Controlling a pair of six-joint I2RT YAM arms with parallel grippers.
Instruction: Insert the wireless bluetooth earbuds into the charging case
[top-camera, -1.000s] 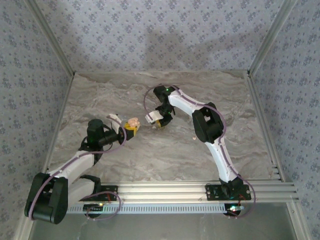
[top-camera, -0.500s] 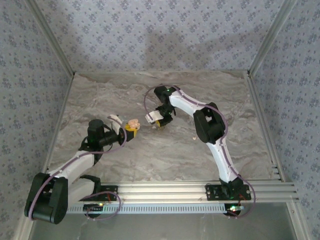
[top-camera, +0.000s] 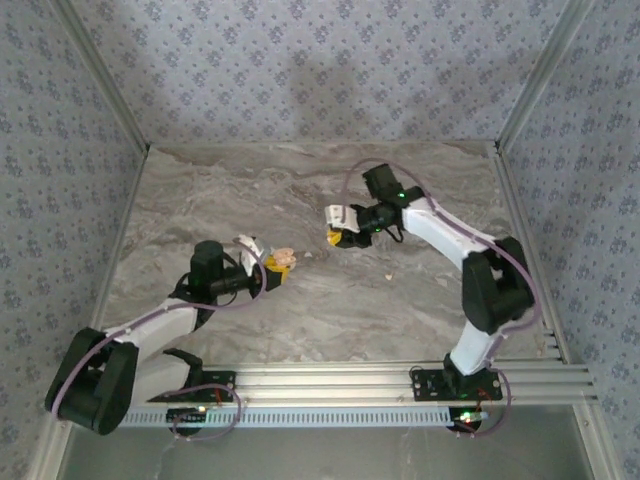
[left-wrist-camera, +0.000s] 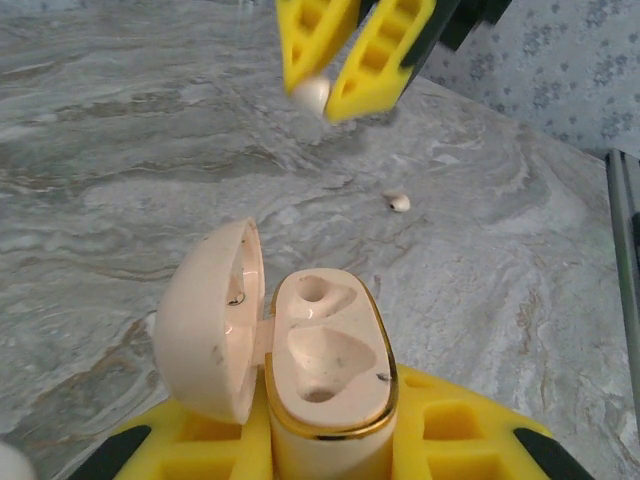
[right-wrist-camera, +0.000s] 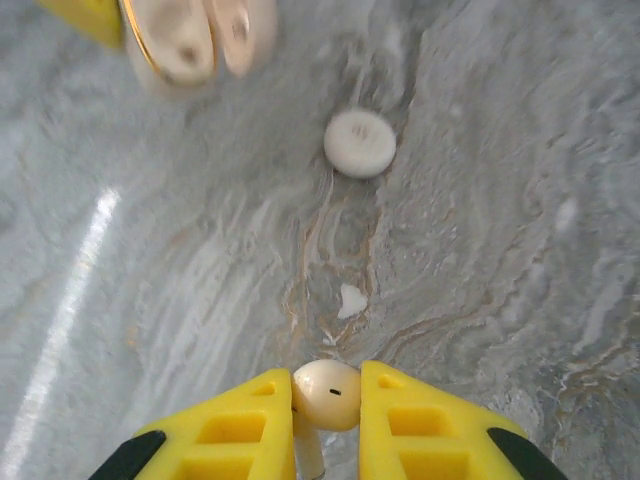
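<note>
Over the bench (top-camera: 400, 330), from above, the left tool (top-camera: 268, 272) is clamped on the open charging case (top-camera: 283, 260). The right tool (top-camera: 340, 238) hangs just beside it.

From the left wrist, both hollows of the case (left-wrist-camera: 330, 350) look empty, with the lid (left-wrist-camera: 210, 320) swung aside. The right tool (left-wrist-camera: 345, 80) pinches one earbud (left-wrist-camera: 312, 95) by its rounded body, so it may squirt out or arrive twisted and jam at the rim. A second earbud (left-wrist-camera: 399, 203) lies loose on the bench, where a sweep could knock it.

From the right wrist, the earbud (right-wrist-camera: 327, 393) sits at the very fingertips, which looks like a thin hold.
</note>
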